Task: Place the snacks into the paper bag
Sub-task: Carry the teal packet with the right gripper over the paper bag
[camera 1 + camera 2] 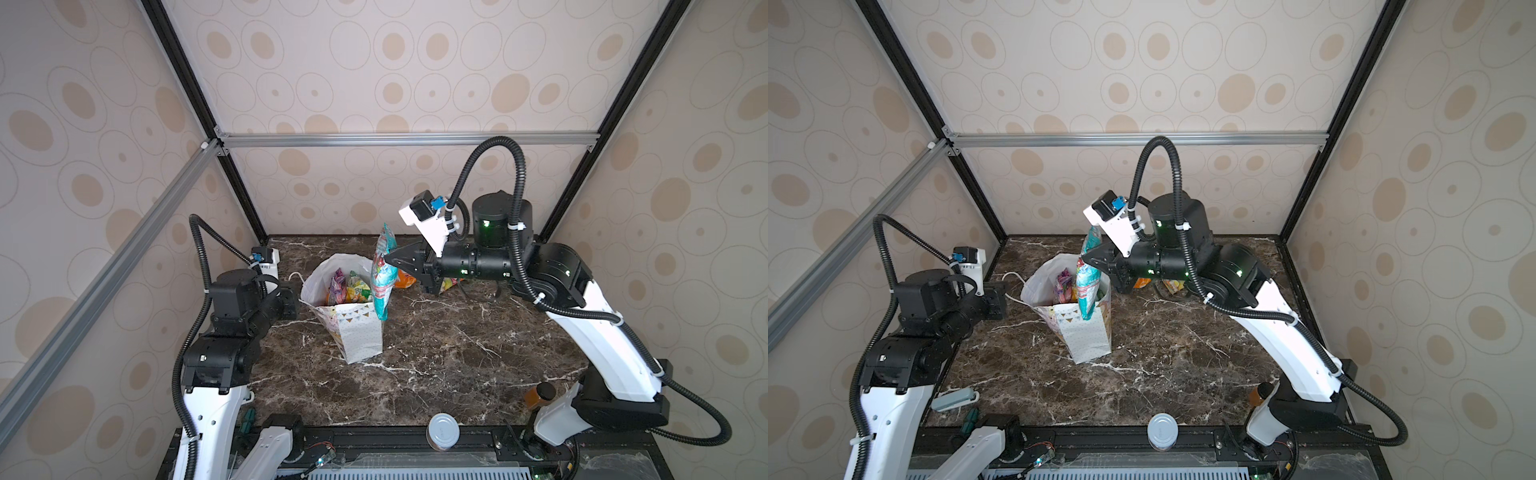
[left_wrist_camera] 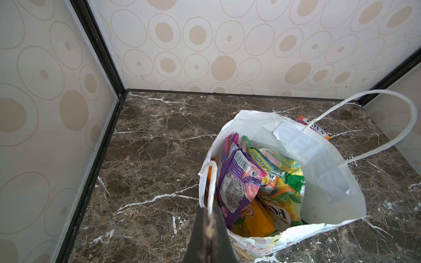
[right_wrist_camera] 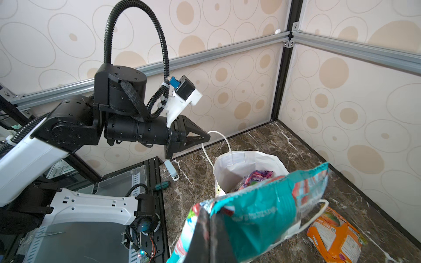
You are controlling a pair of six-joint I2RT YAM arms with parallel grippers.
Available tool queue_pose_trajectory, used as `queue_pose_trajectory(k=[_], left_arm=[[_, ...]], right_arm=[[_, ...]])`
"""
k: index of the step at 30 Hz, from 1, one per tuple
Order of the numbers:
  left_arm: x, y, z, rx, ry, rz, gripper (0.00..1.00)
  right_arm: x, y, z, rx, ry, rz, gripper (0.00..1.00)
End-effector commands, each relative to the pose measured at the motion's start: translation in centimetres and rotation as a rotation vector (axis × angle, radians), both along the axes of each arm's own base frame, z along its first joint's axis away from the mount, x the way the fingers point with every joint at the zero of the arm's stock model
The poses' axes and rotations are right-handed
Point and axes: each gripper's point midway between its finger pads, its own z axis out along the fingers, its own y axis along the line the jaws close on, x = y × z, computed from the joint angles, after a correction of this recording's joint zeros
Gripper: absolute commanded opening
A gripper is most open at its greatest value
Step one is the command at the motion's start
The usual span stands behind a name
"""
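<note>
Front edge: a silver-lidded round can (image 1: 443, 432) and an amber bottle with a black cap (image 1: 540, 395) are seen well apart from the action.
Bag: the tall white paper bag with a bunting band (image 1: 357, 332) is stood upright mid-table, mouth wide.
Left gripper (image 2: 207, 225): pressed together on the bag's white cord handle (image 2: 213, 182), and the mouth is held open that way.
Already in: a purple glossy packet (image 2: 237, 182), a green-and-yellow packet (image 2: 280, 177) and a plain yellow packet (image 2: 257, 216) are seen inside; anything beneath is hidden.
In hand: a teal glossy plastic packet (image 1: 384, 278) is pinched by the right gripper (image 1: 390, 259), hung upright over the bag's right rim, not yet inside.
Left over: an orange packet (image 3: 335, 236) is seen on the dark marble table (image 1: 457, 353) just to the right of the bag, and another yellowish packet (image 1: 1173, 286) is half hidden under the right arm.
Progress: judged well past halfway, with the teal drop and two packets left.
</note>
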Motion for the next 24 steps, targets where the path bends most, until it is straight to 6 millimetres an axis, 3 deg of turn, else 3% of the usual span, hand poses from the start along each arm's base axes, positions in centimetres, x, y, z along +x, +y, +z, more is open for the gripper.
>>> queue_pose_trajectory(k=[1,24], left_arm=[[-0.2,0.1,2.1,0.019,-0.070,-0.005,0.00],[-0.7,0.2,1.4,0.016,-0.057,0.001,0.00]], right_arm=[[0.1,1.4,1.9,0.062,-0.054,0.037,0.00],[4.4,7.4,-1.8,-0.002,-0.036,0.041,0.00]])
